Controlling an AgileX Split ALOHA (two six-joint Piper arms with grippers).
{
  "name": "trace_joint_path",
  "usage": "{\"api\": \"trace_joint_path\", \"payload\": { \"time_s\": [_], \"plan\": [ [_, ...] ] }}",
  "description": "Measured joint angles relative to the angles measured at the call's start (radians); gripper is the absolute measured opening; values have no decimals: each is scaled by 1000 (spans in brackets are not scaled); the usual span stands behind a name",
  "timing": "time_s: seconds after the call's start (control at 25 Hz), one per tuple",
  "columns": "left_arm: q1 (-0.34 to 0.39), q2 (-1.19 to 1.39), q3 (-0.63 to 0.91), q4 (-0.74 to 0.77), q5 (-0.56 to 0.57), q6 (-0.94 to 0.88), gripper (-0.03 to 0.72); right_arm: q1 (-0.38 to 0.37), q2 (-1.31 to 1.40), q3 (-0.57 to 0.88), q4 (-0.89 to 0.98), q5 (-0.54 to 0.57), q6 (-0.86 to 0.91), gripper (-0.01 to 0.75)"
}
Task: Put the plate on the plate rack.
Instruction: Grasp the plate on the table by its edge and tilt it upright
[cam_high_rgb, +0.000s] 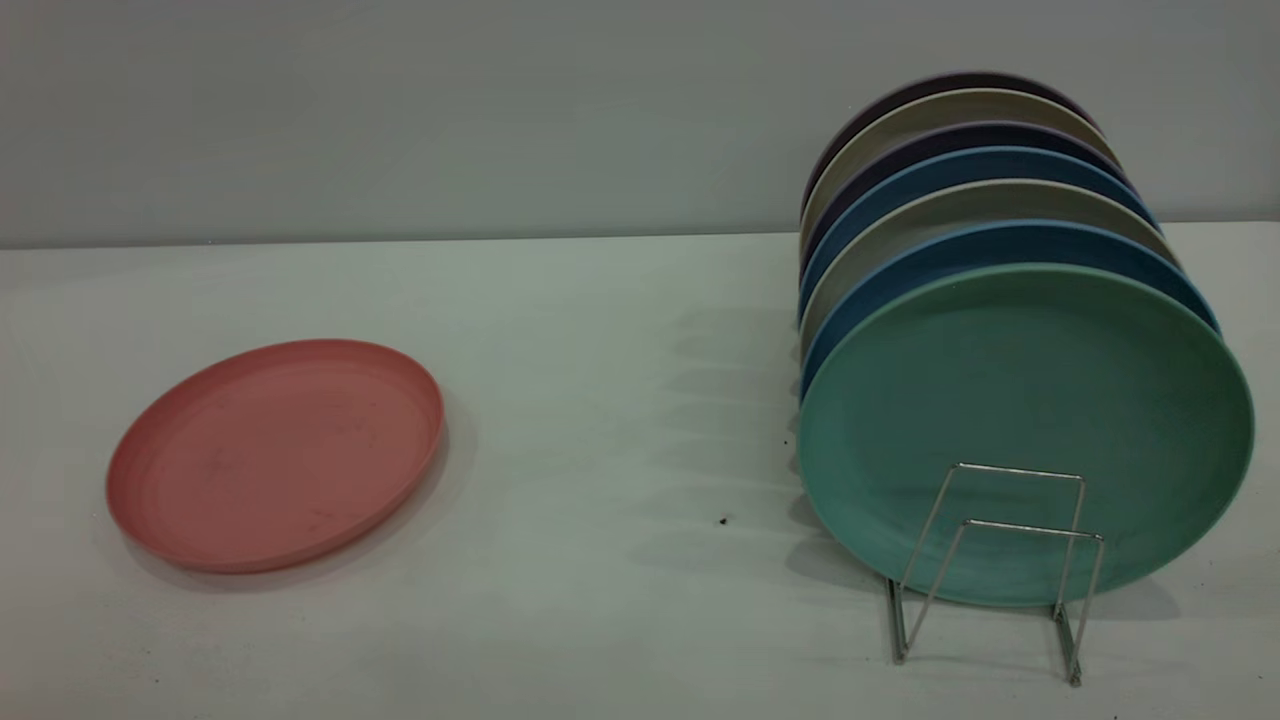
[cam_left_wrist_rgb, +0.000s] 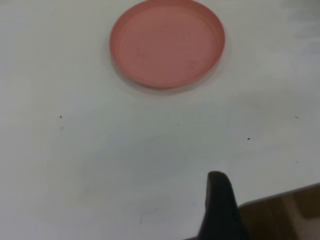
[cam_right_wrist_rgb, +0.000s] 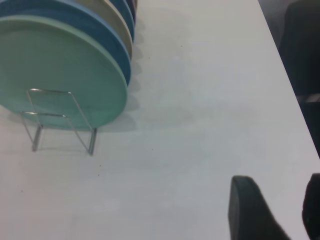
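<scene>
While the white table (cam_high_rgb: 620, 400) holds everything, the plate rack (cam_high_rgb: 1000, 570) at its right carries upright plates, teal-green plate (cam_high_rgb: 1020, 430) frontmost. The plate (cam_high_rgb: 275, 452) lies flat at left, well apart from the left gripper (cam_left_wrist_rgb: 220, 210), whose spread I cannot tell; right gripper (cam_right_wrist_rgb: 272, 210) fingers parted, empty, near the rack.

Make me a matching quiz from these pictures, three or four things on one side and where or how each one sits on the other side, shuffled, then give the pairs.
Things:
1. the plate
2. teal-green plate
3. the plate rack
4. right hand

States:
A. standing on edge, frontmost in the row of plates
B. lying flat on the table, alone
C. two wire loops at the front left without a plate
D. over the table near its edge, fingers apart

Pairs: 1-B, 2-A, 3-C, 4-D
</scene>
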Motion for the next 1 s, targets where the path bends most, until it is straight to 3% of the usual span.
{"api": "trace_joint_path", "payload": {
  "time_s": [0.48, 1.0],
  "plan": [
    [-8, 0, 0, -1, 0, 0, 530, 0, 0, 0, 0, 0, 0, 279],
    [-168, 0, 0, -4, 0, -1, 530, 27, 0, 0, -1, 0, 0, 279]
  ]
}}
